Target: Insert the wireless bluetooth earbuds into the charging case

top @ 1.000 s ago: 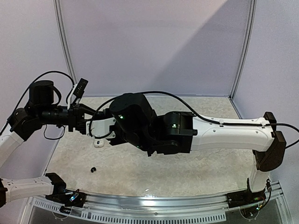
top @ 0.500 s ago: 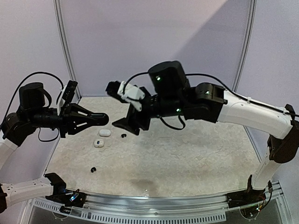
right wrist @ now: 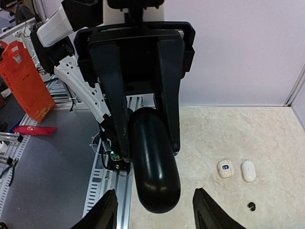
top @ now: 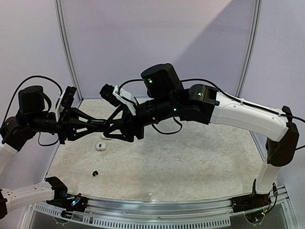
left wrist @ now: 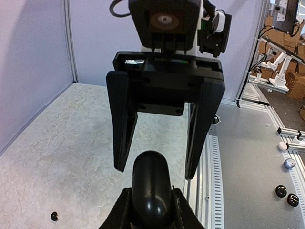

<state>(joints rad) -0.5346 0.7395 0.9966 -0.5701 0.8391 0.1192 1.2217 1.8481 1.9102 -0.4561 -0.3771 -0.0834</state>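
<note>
Black charging case [right wrist: 155, 181] clenched in your left gripper [right wrist: 148, 150], with the right gripper [left wrist: 155, 167] gaping round its free end.

Nearest you, one black earbud [top: 95, 173] lies loose on the table [top: 190, 167], well apart from both arms. A little farther back sits a small white case [top: 100, 146]. Beyond and above them, in mid-air, your left jaws are clamped on the black case's base. The right jaws stand spread to either side of its rounded tip, touching nothing that I can see. The lid looks shut, so I read this as a handover or a lid-opening. Centre the right jaws squarely on the shell before you close, and close slowly. Hold the left clamp firm until the right has a sure hold, since that smooth, rounded shell will likely squirt out of a skewed pinch. Neither gripper holds an earbud.
</note>
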